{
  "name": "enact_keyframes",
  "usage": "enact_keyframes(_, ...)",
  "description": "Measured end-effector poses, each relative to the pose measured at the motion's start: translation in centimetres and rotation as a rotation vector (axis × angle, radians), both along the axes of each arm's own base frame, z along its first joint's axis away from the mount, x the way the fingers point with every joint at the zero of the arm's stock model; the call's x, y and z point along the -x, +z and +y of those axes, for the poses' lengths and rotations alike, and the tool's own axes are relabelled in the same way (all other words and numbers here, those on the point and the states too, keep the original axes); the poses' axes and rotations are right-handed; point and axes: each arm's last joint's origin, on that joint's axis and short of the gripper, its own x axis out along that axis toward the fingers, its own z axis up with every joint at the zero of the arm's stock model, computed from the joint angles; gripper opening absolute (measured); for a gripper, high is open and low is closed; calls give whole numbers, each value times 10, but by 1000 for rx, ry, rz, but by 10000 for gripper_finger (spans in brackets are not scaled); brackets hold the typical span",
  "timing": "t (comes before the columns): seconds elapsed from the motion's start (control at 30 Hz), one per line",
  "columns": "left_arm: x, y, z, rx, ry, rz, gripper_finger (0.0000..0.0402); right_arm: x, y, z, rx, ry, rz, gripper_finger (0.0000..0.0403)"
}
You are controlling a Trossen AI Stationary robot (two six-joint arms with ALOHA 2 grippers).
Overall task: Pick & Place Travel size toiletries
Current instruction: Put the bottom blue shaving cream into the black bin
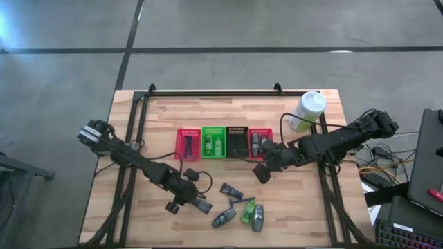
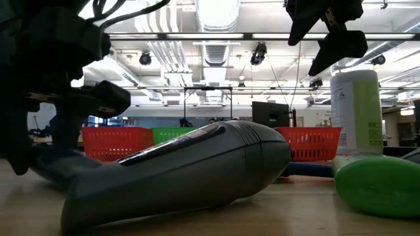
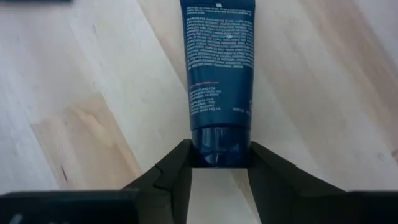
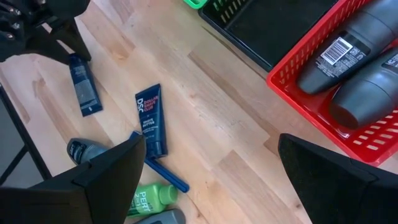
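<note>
My left gripper (image 1: 192,203) is low over the table's near side, shut on a dark blue tube (image 3: 219,56) that lies pointing away from it. My right gripper (image 1: 263,171) hangs open above the table just near of the right red basket (image 1: 260,142), which holds grey mini bottles (image 4: 348,43). Loose on the wood toward the near edge lie another dark tube (image 1: 231,190), a blue razor (image 1: 242,200), a green bottle (image 1: 248,211) and two grey oval bottles (image 1: 223,219) (image 1: 258,218). The green basket (image 1: 213,142) holds green items. My left gripper pinches the tube's dark cap end (image 3: 216,142) between its two fingertips (image 3: 180,163), coming steeply from above and in line with the tube. The tube's printed body stretches away from the fingers over the wood; whether it is lifted clear I cannot tell.
A row of mesh baskets, red (image 1: 187,144), green, black (image 1: 237,140) and red, sits mid-table. A tall white-and-green canister (image 1: 306,111) stands at the far right. Black frame rails (image 1: 131,138) run along both table sides. Bare wood lies between the baskets and the loose items.
</note>
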Motion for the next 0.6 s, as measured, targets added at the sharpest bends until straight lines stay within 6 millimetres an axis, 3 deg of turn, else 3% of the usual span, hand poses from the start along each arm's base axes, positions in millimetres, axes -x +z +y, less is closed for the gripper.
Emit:
enact_keyframes(0.1,-2,1,-1,12,-1,-25,142,0,0,0,-7,-10,-1,364)
enact_keyframes(0.33,-2,2,-1,10,-9,-31,202,0,0,0,-14,-23,-1,364)
enact_keyframes(0.6,-3,2,-2,18,-6,-36,199,0,0,0,-15,-24,-1,364)
